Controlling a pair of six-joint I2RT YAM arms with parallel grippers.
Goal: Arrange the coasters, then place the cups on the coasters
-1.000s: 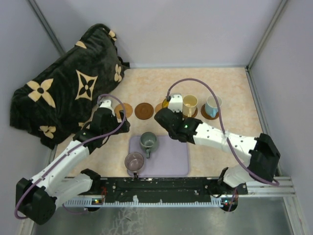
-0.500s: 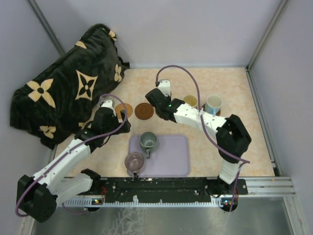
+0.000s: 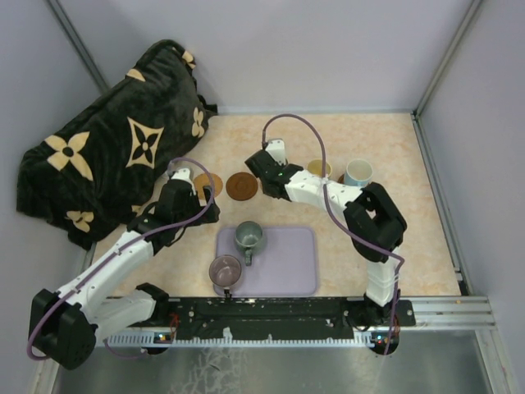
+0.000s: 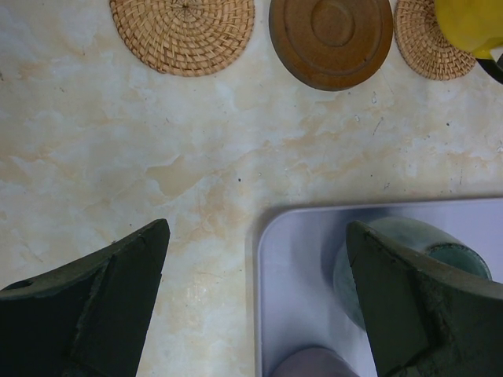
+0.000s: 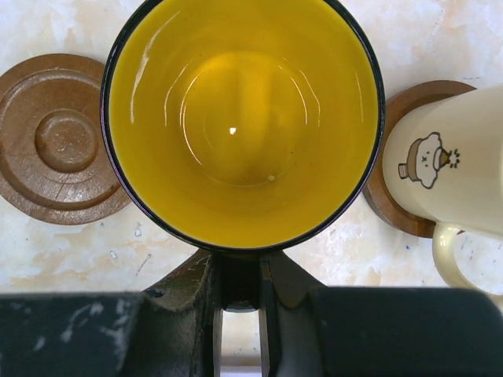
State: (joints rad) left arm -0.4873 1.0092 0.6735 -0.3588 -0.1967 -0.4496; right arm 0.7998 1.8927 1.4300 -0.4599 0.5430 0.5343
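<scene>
Stock as I see it from the remote desk:

1. Left gripper point(image 4: 257, 236): fingers point(image 4: 118, 290) spread wide with nothing between them, hanging over bare table point(image 4: 157, 157) at the left edge of the tray point(image 4: 314, 259).
2. Right gripper point(image 5: 240, 275): fingers point(image 5: 196, 294) pinched together on the handle of the yellow cup point(image 5: 244, 118).
3. Yellow cup: upright, mouth up, empty. It sits between the wood coaster point(image 5: 59, 141) and the cream cup point(image 5: 456, 157). From the left wrist it covers the right part of a woven coaster point(image 4: 424, 43). I cannot tell whether it rests there.
4. Wood coaster: bare, second in the row.
5. End coaster point(image 4: 182, 31): woven, bare, at the left end, just beside the wood coaster.
6. Cream cup: standing on a dark coaster point(image 5: 389, 200).
7. Blue cup point(image 3: 358, 173): at the right end of the row, beside the cream cup.
8. Tray: lavender, nearer me than the row. It holds the green cup point(image 3: 248, 237) and the purple cup point(image 3: 225, 270), both upright.
9. Blanket point(image 3: 115, 139): dark with tan flowers, in the far-left corner.
</scene>
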